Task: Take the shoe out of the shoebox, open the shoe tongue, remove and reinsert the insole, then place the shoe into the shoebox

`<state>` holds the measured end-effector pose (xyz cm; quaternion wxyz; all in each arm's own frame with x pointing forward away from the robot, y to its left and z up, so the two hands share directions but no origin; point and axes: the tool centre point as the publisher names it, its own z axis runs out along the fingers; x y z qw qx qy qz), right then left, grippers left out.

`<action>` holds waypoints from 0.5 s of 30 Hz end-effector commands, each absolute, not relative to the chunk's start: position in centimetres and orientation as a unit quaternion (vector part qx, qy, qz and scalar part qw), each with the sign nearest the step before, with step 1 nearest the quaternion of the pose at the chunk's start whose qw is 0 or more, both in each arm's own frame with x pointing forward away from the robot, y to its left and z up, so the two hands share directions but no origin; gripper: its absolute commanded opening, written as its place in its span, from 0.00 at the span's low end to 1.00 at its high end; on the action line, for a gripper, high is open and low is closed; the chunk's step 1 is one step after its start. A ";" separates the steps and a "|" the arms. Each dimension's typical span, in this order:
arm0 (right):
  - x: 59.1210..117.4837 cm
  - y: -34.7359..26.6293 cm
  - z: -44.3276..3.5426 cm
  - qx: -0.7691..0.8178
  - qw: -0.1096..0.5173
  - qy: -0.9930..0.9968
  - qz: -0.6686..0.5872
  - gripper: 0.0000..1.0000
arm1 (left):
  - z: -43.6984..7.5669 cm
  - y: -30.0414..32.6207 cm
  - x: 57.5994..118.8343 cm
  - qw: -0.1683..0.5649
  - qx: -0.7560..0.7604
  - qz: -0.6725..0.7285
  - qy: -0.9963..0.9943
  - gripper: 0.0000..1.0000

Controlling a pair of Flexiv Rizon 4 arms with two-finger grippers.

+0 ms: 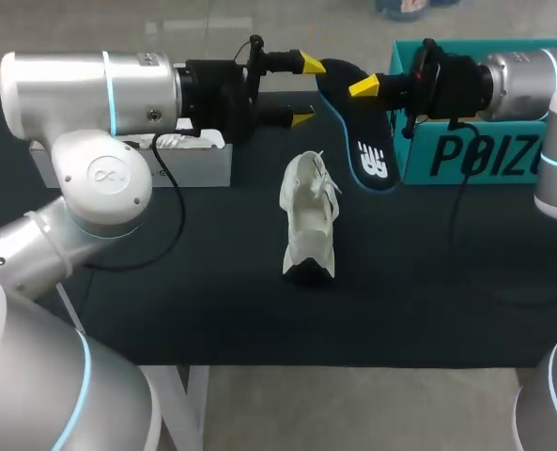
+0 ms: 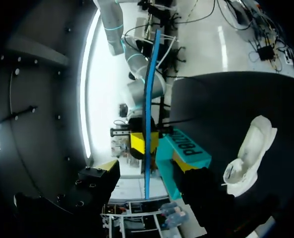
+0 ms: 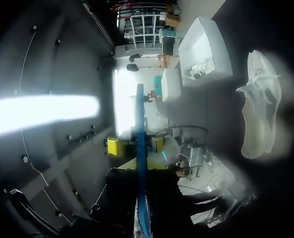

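The right gripper (image 1: 369, 88), entering from the upper right of the head view, is clamped on the insole (image 1: 361, 141) near its upper end and holds it flat above the table (image 1: 212, 282). The insole's long axis runs from upper centre down and slightly right. Its free, logo-bearing end is the lower one, just in front of the teal shoebox (image 1: 489, 155). The left gripper (image 1: 306, 90) comes in from the upper left. Its fingers are spread and grasp nothing. In the left wrist view the insole's blue edge passes between them and touches neither. The shoe (image 1: 311, 221) lies on the table at frame centre, below both grippers and apart from the shoebox. Its long axis runs top to bottom, with the laced part toward the grippers and a dark patch at the near end. Which end is the toe cannot be determined. The left gripper sits directly above the shoe in frame, and the insole's free end is offset to the shoe's upper right. Reinsertion will likely require bringing the insole's axis into line with the shoe's.
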<state>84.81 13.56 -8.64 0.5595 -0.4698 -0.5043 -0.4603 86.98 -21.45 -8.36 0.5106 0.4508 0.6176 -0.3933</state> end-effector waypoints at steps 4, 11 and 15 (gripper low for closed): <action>84.9 14.0 -8.9 -0.472 0.561 -0.503 -0.458 0.00 | -8.8 -23.6 87.3 0.525 0.446 -0.403 0.603 0.46; 84.9 14.2 -8.9 -0.471 0.561 -0.504 -0.457 0.00 | -9.1 -24.5 86.8 0.518 0.451 -0.416 0.597 0.39; 85.0 14.1 -8.9 -0.473 0.560 -0.503 -0.458 0.00 | -9.3 -24.5 86.6 0.516 0.456 -0.417 0.593 0.25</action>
